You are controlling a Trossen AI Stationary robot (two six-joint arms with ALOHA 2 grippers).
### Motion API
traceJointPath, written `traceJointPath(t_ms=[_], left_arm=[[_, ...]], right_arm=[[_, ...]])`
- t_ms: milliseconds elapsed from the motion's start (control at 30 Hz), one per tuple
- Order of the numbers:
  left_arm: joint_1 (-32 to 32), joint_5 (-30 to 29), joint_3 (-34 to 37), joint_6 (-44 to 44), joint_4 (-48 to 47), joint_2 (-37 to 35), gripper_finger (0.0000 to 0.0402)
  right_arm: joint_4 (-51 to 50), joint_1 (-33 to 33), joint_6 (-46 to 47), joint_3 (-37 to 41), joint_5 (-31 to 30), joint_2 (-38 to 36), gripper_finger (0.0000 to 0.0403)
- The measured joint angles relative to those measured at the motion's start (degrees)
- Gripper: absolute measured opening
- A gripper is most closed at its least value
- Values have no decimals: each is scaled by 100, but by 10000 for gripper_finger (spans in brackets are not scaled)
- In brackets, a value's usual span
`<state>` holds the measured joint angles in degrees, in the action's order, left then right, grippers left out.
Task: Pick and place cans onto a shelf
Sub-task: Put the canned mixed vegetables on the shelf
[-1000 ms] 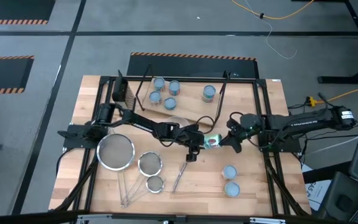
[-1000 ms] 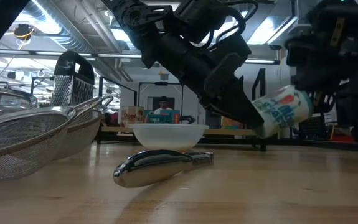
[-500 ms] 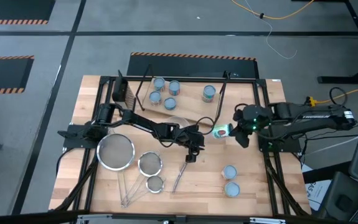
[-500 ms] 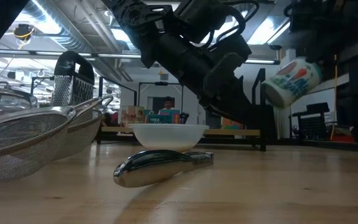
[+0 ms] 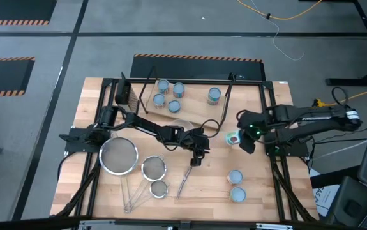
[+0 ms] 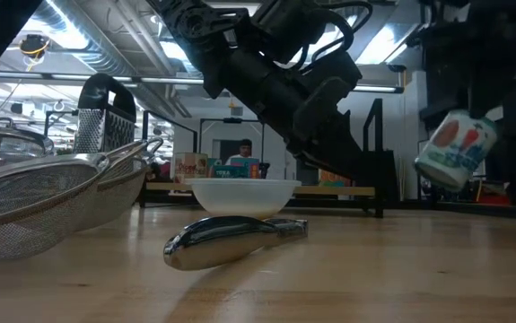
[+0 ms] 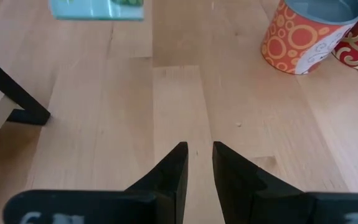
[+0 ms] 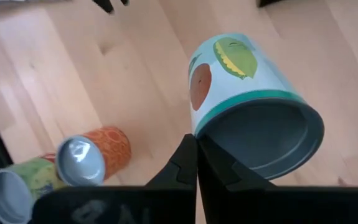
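Observation:
My right gripper (image 5: 239,136) hangs right of the table's middle, shut on a can (image 5: 233,137) with a green and white label, seen tilted in the low view (image 6: 455,148). My left gripper (image 5: 200,152) waits at mid-table, its fingers (image 7: 198,163) a narrow gap apart with only bare wood between them. The shelf (image 5: 193,103), a light-wood board on black rod legs, stands at the far side with several cans on it (image 5: 163,85). Two more cans (image 5: 235,177) stand on the table near the right front. My right gripper pinches the rim of the can's round end (image 8: 195,132) between its two shut fingers. The fingers point steeply down from above. The can hangs tilted below them, lifted clear of the table, its labelled side (image 8: 228,68) facing away from the fingers.
Three steel mesh strainers (image 5: 119,156) lie at the near left, a steel utensil (image 5: 184,181) beside them. A clear bowl (image 5: 182,125) sits before the shelf and a grater (image 5: 127,96) at its left end. An orange can (image 7: 309,28) stands beyond my left gripper.
My right gripper has risen with the can, drawn away from my left gripper toward the table's right edge, and tipped from a shallow slant to point steeply down. The can has swung from lying nearly sideways to hanging tilted below the fingers.

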<state>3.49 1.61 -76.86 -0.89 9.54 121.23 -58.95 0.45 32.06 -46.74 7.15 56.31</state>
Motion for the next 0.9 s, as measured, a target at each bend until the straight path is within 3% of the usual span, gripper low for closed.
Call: traceJointPath(t_ms=[533, 900], left_arm=[[0, -7, 0, 1, -2, 0, 68], [0, -7, 0, 1, 0, 0, 68]], right_arm=[[196, 223, -237, -14, 75, 1467, 2], [305, 238, -256, -11, 60, 1624, 21]])
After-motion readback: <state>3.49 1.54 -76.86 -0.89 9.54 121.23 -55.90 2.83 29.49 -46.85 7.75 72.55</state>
